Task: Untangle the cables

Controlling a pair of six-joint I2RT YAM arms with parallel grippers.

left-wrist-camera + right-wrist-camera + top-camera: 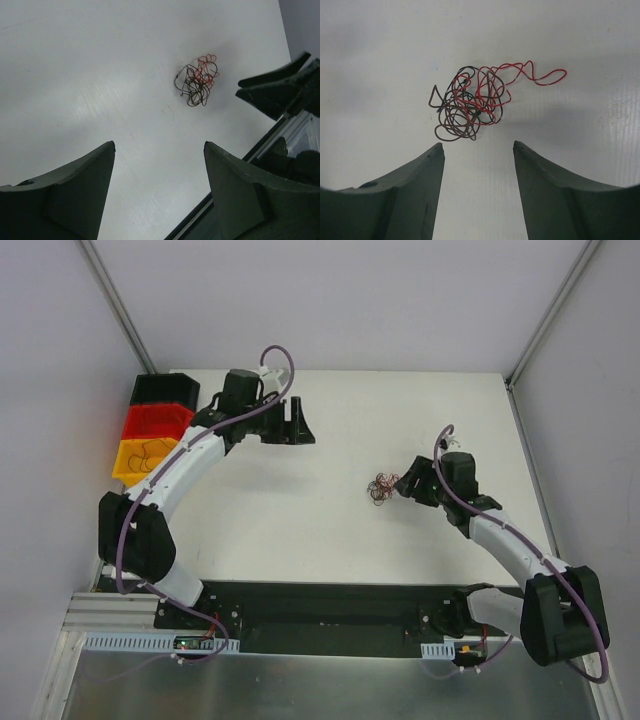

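The cables lie in one small tangle of red, brown and black wire loops on the white table, right of its middle. In the right wrist view the cables sit just beyond my fingertips, with a red strand trailing off to the right. My right gripper is open and empty; from above, my right gripper stands right beside the tangle, on its right. My left gripper is far back and to the left, open and empty. The left wrist view shows the left gripper well short of the cables.
Three stacked bins, black, red and yellow, stand at the table's left edge beside the left arm. The right gripper's dark fingers show at the right of the left wrist view. A black base rail runs along the near edge.
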